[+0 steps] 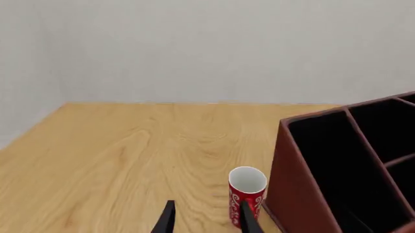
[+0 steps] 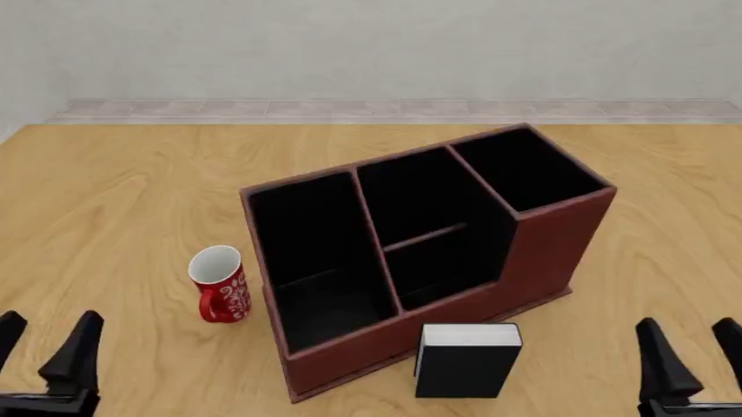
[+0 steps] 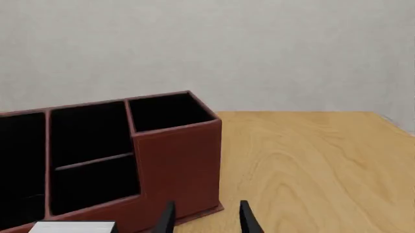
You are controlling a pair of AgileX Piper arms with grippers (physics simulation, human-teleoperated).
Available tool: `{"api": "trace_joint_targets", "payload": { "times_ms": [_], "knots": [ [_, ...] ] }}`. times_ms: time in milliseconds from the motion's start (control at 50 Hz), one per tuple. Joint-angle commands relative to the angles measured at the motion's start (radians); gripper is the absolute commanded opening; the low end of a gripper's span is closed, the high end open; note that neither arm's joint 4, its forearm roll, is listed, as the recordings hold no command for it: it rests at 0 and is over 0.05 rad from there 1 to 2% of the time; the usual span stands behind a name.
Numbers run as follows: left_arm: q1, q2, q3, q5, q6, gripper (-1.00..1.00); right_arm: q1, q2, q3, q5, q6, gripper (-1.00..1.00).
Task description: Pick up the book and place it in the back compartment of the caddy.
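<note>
Both your hands are spread and empty; the book (image 2: 467, 360) stands upright left of your right hand (image 2: 692, 358), so a clumsy nudge could tip it.

Table (image 2: 128, 200): light wood, visible grain, smooth satin finish.
Caddy (image 2: 545, 248): reddish-brown wood look outside, matt; inner walls flat black, matt, no sheen.
Book (image 2: 467, 369): black cover, matt, smooth; page edges on top white, paper look.
Mug (image 2: 221, 285): glossy red glaze with white swirl pattern, ceramic look; inside plain white.
Gripper fingers (image 2: 72, 352): black, matt, plastic-like.
Far wall (image 2: 371, 43): pale grey, fine rough texture.
</note>
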Motion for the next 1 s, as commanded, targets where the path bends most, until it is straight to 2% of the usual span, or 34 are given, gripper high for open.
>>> {"api": "trace_joint_targets", "payload": {
  "times_ms": [20, 40, 60, 120, 140, 160, 180, 260, 340, 380, 440, 460, 520, 540, 580, 640, 720, 760, 780, 840, 900, 1000],
  "knots": [
    [-0.023, -0.033, -0.004, -0.042, -0.018, 1.00, 0.000, 0.005, -0.003, 0.001, 0.003, 1.00],
    [-0.053, -0.018, -0.031, -0.034, -0.025, 1.00, 0.000, 0.002, -0.004, 0.000, -0.003, 1.00],
    [-0.075, -0.009, -0.049, -0.028, 0.002, 1.00, 0.001, 0.001, -0.004, -0.002, -0.007, 1.00],
    [-0.069, 0.025, -0.103, -0.023, -0.028, 1.00, 0.000, 0.003, -0.003, 0.004, 0.004, 1.00],
    [-0.115, 0.031, -0.132, -0.018, -0.015, 1.00, 0.001, 0.001, -0.003, -0.004, -0.008, 1.00],
    [-0.115, 0.031, -0.132, -0.017, -0.015, 1.00, 0.001, 0.001, -0.003, -0.003, -0.008, 1.00],
    [-0.127, 0.034, -0.139, -0.022, 0.018, 1.00, 0.001, 0.001, -0.003, -0.002, -0.006, 1.00],
    [-0.137, 0.066, -0.204, 0.020, -0.036, 1.00, 0.000, 0.003, -0.002, 0.000, 0.000, 1.00],
    [-0.204, 0.064, -0.224, 0.037, 0.018, 1.00, 0.000, 0.002, -0.003, 0.001, -0.001, 1.00],
    [-0.212, 0.087, -0.262, 0.048, -0.008, 1.00, 0.000, 0.003, -0.004, 0.003, 0.002, 1.00],
    [-0.268, 0.109, -0.303, 0.070, 0.038, 1.00, 0.001, 0.001, -0.003, -0.002, -0.006, 1.00],
    [-0.281, 0.111, -0.320, 0.083, 0.030, 1.00, 0.000, 0.002, -0.003, 0.000, -0.002, 1.00],
    [-0.331, 0.145, -0.344, 0.076, 0.025, 1.00, 0.000, 0.003, -0.002, -0.002, -0.003, 1.00],
    [-0.352, 0.168, -0.355, 0.070, -0.019, 1.00, 0.001, 0.001, -0.003, -0.003, -0.007, 1.00],
    [-0.378, 0.195, -0.363, 0.053, -0.034, 1.00, 0.000, 0.003, -0.003, 0.000, -0.002, 1.00],
    [-0.390, 0.222, -0.387, 0.045, -0.017, 1.00, 0.000, 0.006, -0.002, -0.002, 0.002, 1.00],
    [-0.447, 0.263, -0.431, 0.050, 0.017, 1.00, 0.000, 0.003, -0.002, -0.002, -0.003, 1.00],
    [-0.448, 0.282, -0.459, 0.056, -0.010, 1.00, 0.000, 0.007, -0.002, -0.003, 0.002, 1.00],
    [-0.458, 0.296, -0.465, 0.055, 0.003, 1.00, 0.000, 0.006, -0.001, -0.004, -0.001, 1.00],
    [-0.583, 0.370, -0.491, 0.059, 0.086, 1.00, 0.000, 0.004, -0.003, -0.003, -0.003, 1.00],
    [-0.620, 0.404, -0.523, 0.072, 0.081, 1.00, 0.000, 0.007, -0.002, -0.003, 0.001, 1.00],
    [-0.750, 0.504, -0.622, 0.107, 0.104, 1.00, 0.000, 0.006, -0.003, -0.002, 0.001, 1.00]
  ]
}}
